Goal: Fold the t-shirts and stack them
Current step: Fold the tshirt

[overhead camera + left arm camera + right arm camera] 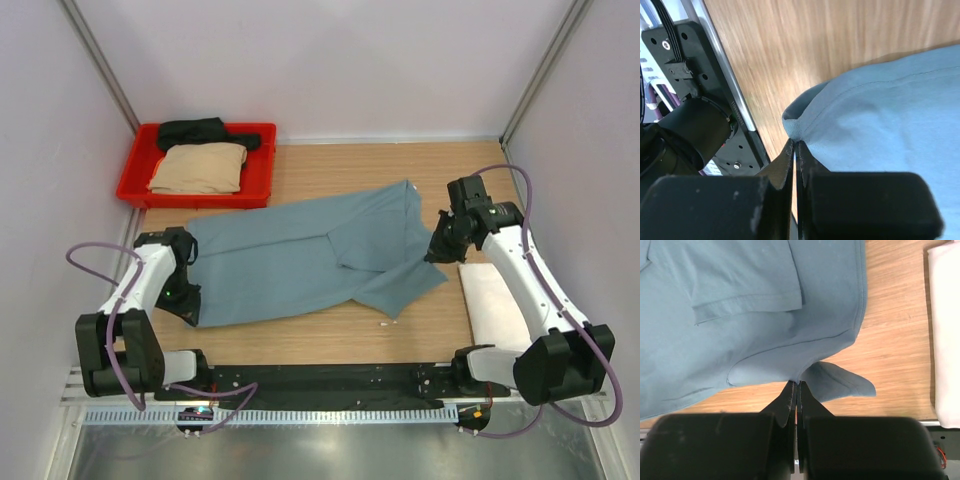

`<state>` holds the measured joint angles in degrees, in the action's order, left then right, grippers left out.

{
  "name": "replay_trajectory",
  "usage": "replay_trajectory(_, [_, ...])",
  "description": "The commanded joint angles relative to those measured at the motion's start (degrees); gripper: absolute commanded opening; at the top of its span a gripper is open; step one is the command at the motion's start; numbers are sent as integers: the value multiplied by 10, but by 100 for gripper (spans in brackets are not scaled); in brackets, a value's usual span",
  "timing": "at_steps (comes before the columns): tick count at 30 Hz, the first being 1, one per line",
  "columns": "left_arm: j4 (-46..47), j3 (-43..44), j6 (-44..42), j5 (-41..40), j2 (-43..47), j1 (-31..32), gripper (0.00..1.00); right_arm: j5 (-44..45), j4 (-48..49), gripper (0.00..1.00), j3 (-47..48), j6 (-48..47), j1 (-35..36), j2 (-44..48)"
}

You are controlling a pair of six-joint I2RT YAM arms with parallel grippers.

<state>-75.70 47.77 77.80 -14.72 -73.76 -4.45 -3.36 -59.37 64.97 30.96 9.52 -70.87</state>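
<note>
My left claw [795, 146] and right claw [796, 386] both clenched on the teal t-shirt [300, 255].
It lies spread across the middle of the counter [420, 340], pinched at its left corner and right edge. The white t-shirt [495, 300] lies folded near my right arm. The tan t-shirt [200, 168] and black t-shirt [205, 130] sit in the red tray [262, 170].

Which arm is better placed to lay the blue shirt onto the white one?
Probably right: right gripper pinches the blue shirt beside the white shirt; left gripper holds the far end.
</note>
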Motion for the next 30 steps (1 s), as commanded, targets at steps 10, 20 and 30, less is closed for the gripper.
replay_trajectory(10, [-59, 58, -27, -42, -52, 2, 0, 11, 6, 1, 120, -23, -9, -58])
replay_trajectory(20, [-65, 154, -47, -78, -125, 2, 0, 2, 7, 1, 168, -17, -10, -117])
replay_trajectory(30, [-59, 228, -61, -86, -202, 5, 0, 8, -2, 1, 223, -19, -15, -173])
